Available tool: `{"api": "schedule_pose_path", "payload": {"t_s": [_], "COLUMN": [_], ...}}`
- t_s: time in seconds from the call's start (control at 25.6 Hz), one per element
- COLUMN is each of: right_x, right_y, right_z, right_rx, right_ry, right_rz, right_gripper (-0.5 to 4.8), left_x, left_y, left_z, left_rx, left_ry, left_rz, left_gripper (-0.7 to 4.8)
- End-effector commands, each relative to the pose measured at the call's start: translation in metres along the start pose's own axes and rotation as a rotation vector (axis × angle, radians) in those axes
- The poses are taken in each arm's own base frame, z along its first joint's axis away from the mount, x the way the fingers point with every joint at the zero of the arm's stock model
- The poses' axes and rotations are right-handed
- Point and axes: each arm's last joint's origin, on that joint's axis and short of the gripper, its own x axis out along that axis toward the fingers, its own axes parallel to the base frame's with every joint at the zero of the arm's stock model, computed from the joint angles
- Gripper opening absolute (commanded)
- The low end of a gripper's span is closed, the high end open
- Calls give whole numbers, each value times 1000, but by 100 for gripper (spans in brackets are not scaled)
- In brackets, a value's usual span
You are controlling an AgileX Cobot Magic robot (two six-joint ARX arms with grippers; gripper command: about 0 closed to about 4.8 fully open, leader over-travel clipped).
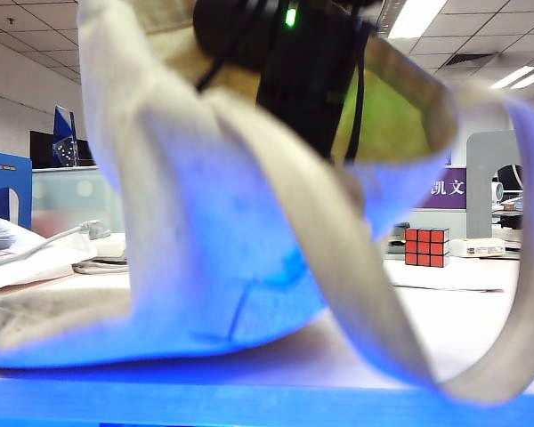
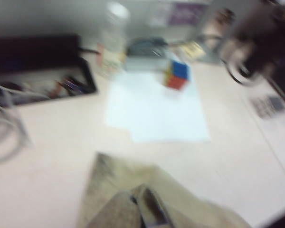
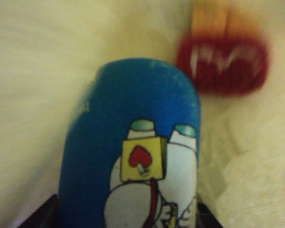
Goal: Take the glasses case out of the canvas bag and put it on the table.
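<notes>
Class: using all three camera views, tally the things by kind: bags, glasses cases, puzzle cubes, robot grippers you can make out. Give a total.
Cream canvas bag: 1
Bright blue cartoon-printed glasses case: 1
Red-faced Rubik's cube: 1
Grippers: 2, left gripper, right gripper
Total: 5

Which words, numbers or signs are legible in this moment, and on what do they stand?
"凯文": purple sign behind the table.
Red heart, no text: yellow card on the glasses case.
Dark print on the table's far side: too blurred.
Canvas bag: no legible print.
</notes>
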Motion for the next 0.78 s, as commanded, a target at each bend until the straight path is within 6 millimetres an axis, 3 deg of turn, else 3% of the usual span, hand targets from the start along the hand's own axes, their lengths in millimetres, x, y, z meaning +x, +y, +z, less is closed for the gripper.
{"api": "schedule_pose_path", "payload": {"t_s": [0.04, 0.08, 0.12, 0.2, 0.27, 0.39, 0.47, 0.55, 0.66, 0.74, 0.78], "right_x": [-19, -24, -36, -54, -90, -122, -133, -135, -119, -105, -91], "right_y": [3, 3, 3, 1, -6, -23, -39, -76, -125, -146, -161], "right_z": [5, 6, 8, 9, 6, -9, -11, -11, -19, -27, -34], "right_rx": [-58, -64, -81, -97, -94, -123, -81, 21, 140, 201, 245], "right_ry": [-64, -82, -124, -175, -243, -244, -263, -250, -228, -235, -233], "right_rz": [74, 93, 107, 111, 104, -101, -153, -229, -237, -184, -153], "right_gripper": [251, 251, 251, 251, 251, 251, 251, 251, 251, 251, 250], "left_x": [43, 60, 98, 140, 207, 248, 249, 236, 202, 182, 162], "left_y": [12, 17, 30, 45, 72, 108, 122, 142, 162, 169, 174], "left_z": [18, 18, 15, 6, -15, -40, -42, -35, -21, -11, -2], "left_rx": [-22, -37, -59, -86, -76, -126, -146, -187, -223, -233, -263], "left_ry": [-69, -43, 40, 138, 287, 436, 436, 387, 302, 232, 149], "left_rz": [59, 63, 78, 98, 175, 294, 349, 420, 470, 489, 499], "left_gripper": [-6, -6, -6, -6, -6, -6, -6, -6, -6, -6, -6]}}
